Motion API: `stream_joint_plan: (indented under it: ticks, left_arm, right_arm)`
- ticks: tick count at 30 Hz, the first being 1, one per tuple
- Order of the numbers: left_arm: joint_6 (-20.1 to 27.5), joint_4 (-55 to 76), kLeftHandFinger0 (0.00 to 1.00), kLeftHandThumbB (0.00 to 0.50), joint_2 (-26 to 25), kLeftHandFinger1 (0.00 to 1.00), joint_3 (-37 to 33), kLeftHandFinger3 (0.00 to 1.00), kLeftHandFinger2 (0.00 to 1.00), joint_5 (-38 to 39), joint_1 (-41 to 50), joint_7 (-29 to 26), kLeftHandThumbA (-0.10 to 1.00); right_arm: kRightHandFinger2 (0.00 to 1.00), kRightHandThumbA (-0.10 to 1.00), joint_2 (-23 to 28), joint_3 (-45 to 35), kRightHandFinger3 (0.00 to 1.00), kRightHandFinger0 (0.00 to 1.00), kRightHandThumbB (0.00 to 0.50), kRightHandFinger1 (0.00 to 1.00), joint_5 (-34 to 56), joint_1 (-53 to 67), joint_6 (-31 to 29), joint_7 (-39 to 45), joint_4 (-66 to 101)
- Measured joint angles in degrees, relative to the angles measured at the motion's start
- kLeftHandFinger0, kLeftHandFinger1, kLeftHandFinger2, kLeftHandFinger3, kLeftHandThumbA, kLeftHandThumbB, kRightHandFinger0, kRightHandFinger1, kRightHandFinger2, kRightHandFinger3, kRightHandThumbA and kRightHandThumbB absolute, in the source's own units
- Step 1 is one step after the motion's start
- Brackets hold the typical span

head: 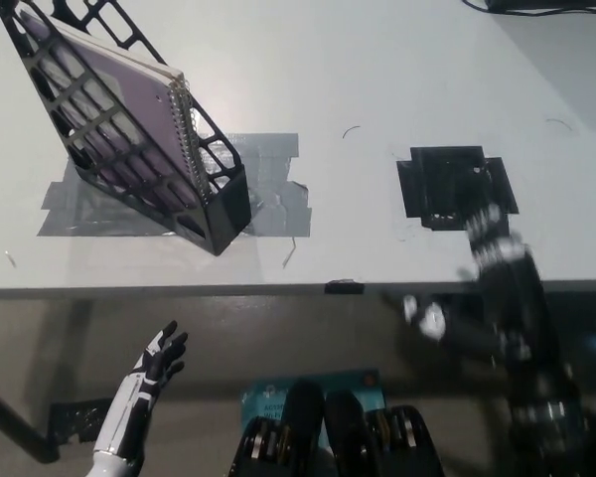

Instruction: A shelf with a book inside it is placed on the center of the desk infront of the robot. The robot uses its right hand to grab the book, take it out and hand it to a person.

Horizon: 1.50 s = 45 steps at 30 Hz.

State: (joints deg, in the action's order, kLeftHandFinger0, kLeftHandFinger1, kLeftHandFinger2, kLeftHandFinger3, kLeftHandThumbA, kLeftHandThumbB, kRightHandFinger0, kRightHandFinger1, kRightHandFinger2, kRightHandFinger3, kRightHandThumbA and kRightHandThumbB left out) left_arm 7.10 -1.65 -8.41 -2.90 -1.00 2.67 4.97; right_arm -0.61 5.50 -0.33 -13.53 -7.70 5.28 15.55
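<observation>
A black mesh shelf (129, 149) stands tilted at the table's upper left. Inside it rests a book (129, 104), a spiral-bound notebook with a pale purple cover, its wire spine facing right. My black right arm rises from the bottom right, blurred by motion. My right hand (492, 243) is high over the table top near a black tape patch, far to the right of the shelf. The blur hides how that hand stands. My white left hand (159, 363) rests low at the lower left, below the table edge, fingers apart and holding nothing.
Grey tape (273, 199) lies under and beside the shelf. A black tape patch (447, 184) marks the white table (377, 79) right of centre. Dark cables (536, 5) run along the far right corner. The table's front edge (278, 290) crosses the picture.
</observation>
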Motion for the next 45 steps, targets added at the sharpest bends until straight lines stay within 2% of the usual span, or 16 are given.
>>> stream_joint_plan:
  ticks: [1,5,7,10,13,14,15,17,23,27,29,31,36,39,42,45]
  left_arm:
    - [0.0,0.0,1.0,0.299,0.1,1.0,-0.2,1.0,1.0,0.0,0.0,0.0,1.0]
    - [0.0,0.0,1.0,0.272,0.6,1.0,-1.2,1.0,1.0,-0.1,0.0,0.2,1.0]
    - [0.1,0.0,1.0,0.274,0.6,1.0,-1.6,1.0,1.0,-0.2,0.0,0.5,1.0]
    - [0.2,0.0,1.0,0.289,0.6,1.0,-1.9,1.0,1.0,-0.3,-0.1,0.6,1.0]
    - [0.5,0.0,1.0,0.321,0.6,1.0,-2.1,1.0,1.0,-0.4,-0.2,0.6,1.0]
    - [0.5,0.0,1.0,0.338,0.6,1.0,-2.1,1.0,1.0,-0.4,-0.3,0.6,0.96]
    - [0.5,0.0,1.0,0.338,0.6,1.0,-2.2,1.0,1.0,-0.4,-0.3,0.6,0.96]
    - [0.5,0.0,1.0,0.349,0.7,1.0,-2.3,1.0,1.0,-0.2,-0.5,0.6,0.95]
    - [0.5,-0.1,1.0,0.312,0.8,1.0,-2.3,1.0,1.0,0.7,-0.7,1.1,0.96]
    - [0.5,-0.1,1.0,0.29,0.7,1.0,-2.4,1.0,1.0,0.7,-0.7,1.3,0.97]
    - [0.5,0.0,1.0,0.296,0.7,1.0,-2.5,1.0,1.0,0.7,-0.7,1.5,0.98]
    - [0.4,0.0,1.0,0.277,0.7,1.0,-2.5,1.0,1.0,0.7,-0.7,1.5,0.98]
    - [0.5,0.0,1.0,0.254,0.5,1.0,-2.6,1.0,1.0,0.5,-0.8,1.8,0.98]
    - [0.5,0.0,1.0,0.271,0.5,1.0,-2.6,1.0,1.0,0.3,-1.0,1.8,0.97]
    - [0.4,0.0,1.0,0.272,0.3,1.0,-2.6,1.0,1.0,0.3,-1.1,1.9,1.0]
    - [0.4,0.0,1.0,0.275,0.2,1.0,-2.6,1.0,1.0,0.1,-1.3,1.9,1.0]
  right_arm:
    - [1.0,1.0,-0.2,0.2,1.0,1.0,0.302,1.0,-0.2,-2.4,0.9,0.0,-0.4]
    - [1.0,1.0,-1.2,1.7,1.0,1.0,0.278,1.0,-1.9,-10.7,4.0,-0.1,-5.1]
    - [1.0,1.0,-1.8,2.4,1.0,1.0,0.293,1.0,-2.5,-13.9,5.5,-0.1,-9.0]
    - [1.0,1.0,-3.0,2.6,1.0,1.0,0.372,1.0,-2.7,-18.0,7.4,-0.1,-14.4]
    - [1.0,1.0,-4.4,2.1,1.0,1.0,0.358,1.0,-1.8,-21.8,8.9,0.0,-20.2]
    - [1.0,0.97,-4.7,1.9,1.0,1.0,0.322,1.0,-1.6,-22.6,9.1,0.1,-21.1]
    - [1.0,0.96,-5.1,1.5,1.0,1.0,0.323,1.0,-0.9,-23.6,9.6,0.2,-22.8]
    - [1.0,0.95,-6.9,-0.2,1.0,1.0,0.36,1.0,1.6,-26.7,11.6,0.9,-26.4]
    - [1.0,0.99,-10.8,-1.1,1.0,1.0,0.388,1.0,5.7,-31.8,14.2,2.9,-33.9]
    - [1.0,1.0,-12.7,0.4,1.0,1.0,0.36,1.0,6.4,-33.1,14.9,4.2,-38.0]
    - [1.0,1.0,-13.3,1.2,1.0,1.0,0.371,1.0,6.4,-33.2,14.9,4.5,-39.5]
    - [1.0,1.0,-13.7,1.7,1.0,1.0,0.372,1.0,6.4,-33.2,14.9,4.7,-40.7]
    - [1.0,1.0,-14.2,2.5,1.0,1.0,0.353,1.0,6.2,-33.7,14.6,4.9,-42.5]
    - [1.0,1.0,-14.4,2.9,1.0,1.0,0.334,1.0,6.1,-34.0,14.4,5.0,-43.3]
    - [1.0,1.0,-14.4,3.1,1.0,1.0,0.352,1.0,6.0,-34.3,13.8,5.0,-43.8]
    - [1.0,1.0,-14.4,3.1,1.0,1.0,0.333,1.0,6.0,-35.1,13.5,5.1,-45.2]
